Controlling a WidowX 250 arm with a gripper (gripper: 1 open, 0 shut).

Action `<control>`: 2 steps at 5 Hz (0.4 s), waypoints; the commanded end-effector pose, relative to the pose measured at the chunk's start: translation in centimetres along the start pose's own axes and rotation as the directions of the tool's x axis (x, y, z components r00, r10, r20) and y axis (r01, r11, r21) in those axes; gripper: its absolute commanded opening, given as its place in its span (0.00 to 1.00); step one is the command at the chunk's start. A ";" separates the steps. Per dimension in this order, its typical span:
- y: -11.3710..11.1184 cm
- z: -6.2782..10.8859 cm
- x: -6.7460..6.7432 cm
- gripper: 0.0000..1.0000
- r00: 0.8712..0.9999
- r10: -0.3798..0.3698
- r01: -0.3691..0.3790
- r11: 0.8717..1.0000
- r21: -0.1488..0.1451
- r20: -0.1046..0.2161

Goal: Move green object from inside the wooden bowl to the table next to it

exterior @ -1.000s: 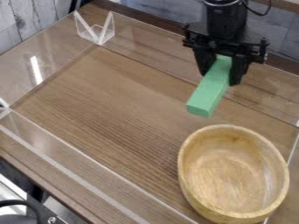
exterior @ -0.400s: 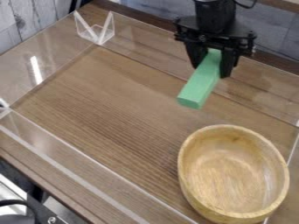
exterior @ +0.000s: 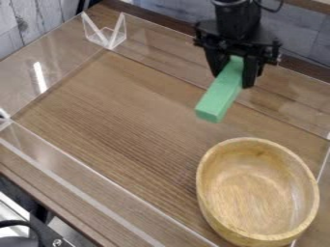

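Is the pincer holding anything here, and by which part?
Yes. The pincer grips the green block by its upper end; the rest of the block hangs down at a slant, above the table, outside the wooden bowl.

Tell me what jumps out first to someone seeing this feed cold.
The bright green object stands out: it hangs tilted from the black gripper above the upper right of the table, upper end clamped between the fingers. Next comes the wooden bowl at the lower right, empty, with its pale grain showing.
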State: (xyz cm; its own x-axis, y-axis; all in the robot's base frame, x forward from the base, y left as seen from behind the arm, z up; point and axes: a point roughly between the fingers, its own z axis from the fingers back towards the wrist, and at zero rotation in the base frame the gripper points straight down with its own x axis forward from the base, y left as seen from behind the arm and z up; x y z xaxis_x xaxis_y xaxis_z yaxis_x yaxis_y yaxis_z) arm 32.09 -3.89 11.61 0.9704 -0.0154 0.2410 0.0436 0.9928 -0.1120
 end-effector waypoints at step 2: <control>0.5 -0.7 0.5 0.00 0.999 0.030 -0.030 0.999 0.016 0.040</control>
State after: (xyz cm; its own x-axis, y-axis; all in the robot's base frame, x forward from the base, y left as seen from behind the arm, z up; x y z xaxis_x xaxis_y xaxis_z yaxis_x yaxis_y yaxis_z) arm 32.06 -3.61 9.64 0.9732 0.0153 0.2293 0.0090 0.9945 -0.1045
